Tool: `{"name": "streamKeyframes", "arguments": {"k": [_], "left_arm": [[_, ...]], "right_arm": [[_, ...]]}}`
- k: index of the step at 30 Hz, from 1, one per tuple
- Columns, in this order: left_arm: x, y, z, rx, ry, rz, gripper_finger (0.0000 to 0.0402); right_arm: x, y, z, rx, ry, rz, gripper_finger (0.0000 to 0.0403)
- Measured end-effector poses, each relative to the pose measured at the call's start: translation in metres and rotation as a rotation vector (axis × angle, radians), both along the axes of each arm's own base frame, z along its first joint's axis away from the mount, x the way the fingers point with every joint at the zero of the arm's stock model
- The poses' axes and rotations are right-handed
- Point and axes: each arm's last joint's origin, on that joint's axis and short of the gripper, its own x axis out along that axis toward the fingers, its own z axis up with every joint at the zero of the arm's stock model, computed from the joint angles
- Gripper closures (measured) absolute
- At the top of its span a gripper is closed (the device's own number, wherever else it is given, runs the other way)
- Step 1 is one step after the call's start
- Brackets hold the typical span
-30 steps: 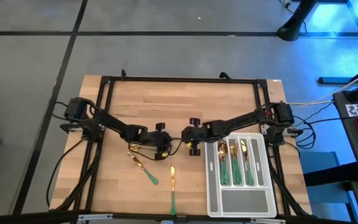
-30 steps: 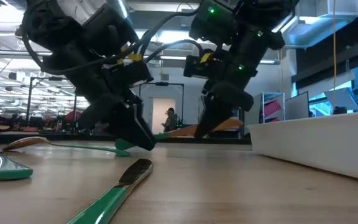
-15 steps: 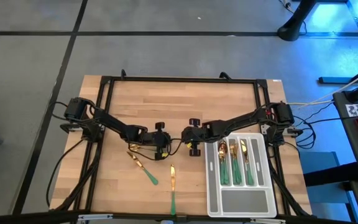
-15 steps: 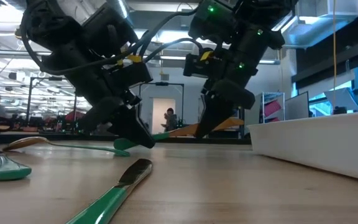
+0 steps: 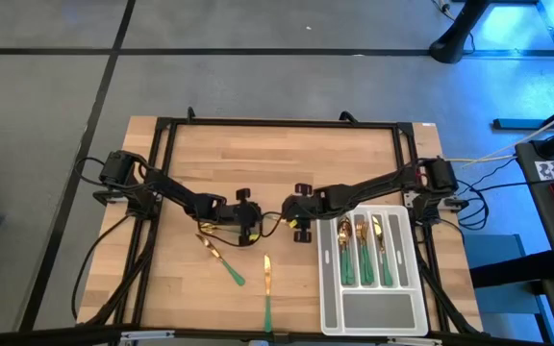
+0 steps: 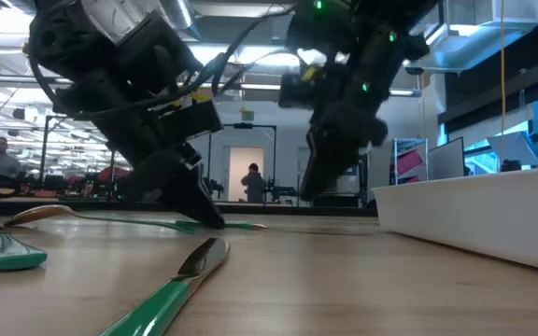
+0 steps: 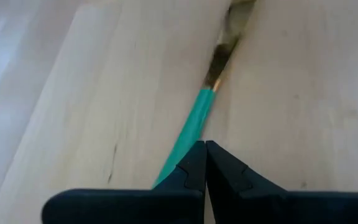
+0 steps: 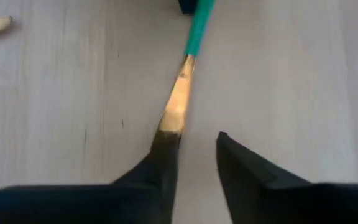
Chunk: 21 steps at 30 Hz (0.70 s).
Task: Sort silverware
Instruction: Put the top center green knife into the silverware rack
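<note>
At mid-bench, the left hand [image 7: 205, 163] is pinching a green-handled, gold-headed utensil [image 7: 197, 115] lying on the wood; the right hand [image 8: 194, 158] is gaping narrowly beside its gold head.

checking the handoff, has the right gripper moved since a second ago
Yes. In the low view the right gripper has lifted off the piece with the green handle, higher against the doorway behind, fingers parted; the left gripper is shut on that handle.

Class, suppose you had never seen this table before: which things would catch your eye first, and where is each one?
First, the two dark arms meeting mid-table over one green-handled piece of cutlery: the left gripper is shut on its handle, while the right gripper stands open at its gold end. Next, the pale tray at the table's right, holding sorted pieces. A spoon and knife lie loose near the front edge.
</note>
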Motion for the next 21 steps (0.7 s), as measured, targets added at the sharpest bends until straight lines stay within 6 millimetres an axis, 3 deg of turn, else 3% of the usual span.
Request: {"name": "streamKeyframes", "arguments": {"k": [3, 7, 14, 17, 21], "left_arm": [[-0.005, -0.002, -0.003, 0.006, -0.017, 0.05, 0.0401], [-0.01, -0.005, -0.005, 0.003, -0.072, 0.096, 0.0402], [-0.012, -0.006, -0.005, -0.024, -0.142, 0.105, 0.0401], [-0.009, -0.007, -0.002, -0.029, -0.188, 0.099, 0.0401], [-0.007, -0.007, 0.001, -0.023, -0.21, 0.086, 0.0401]], "right_arm": [[-0.005, -0.001, 0.019, -0.033, -0.002, -0.053, 0.0258], [-0.025, 0.008, 0.053, -0.173, -0.046, -0.128, 0.0247], [-0.072, 0.055, 0.102, -0.281, -0.171, -0.162, 0.0245], [-0.085, 0.082, 0.105, -0.259, -0.233, -0.134, 0.0245], [-0.094, 0.111, 0.087, -0.226, -0.318, -0.081, 0.0245]]}}
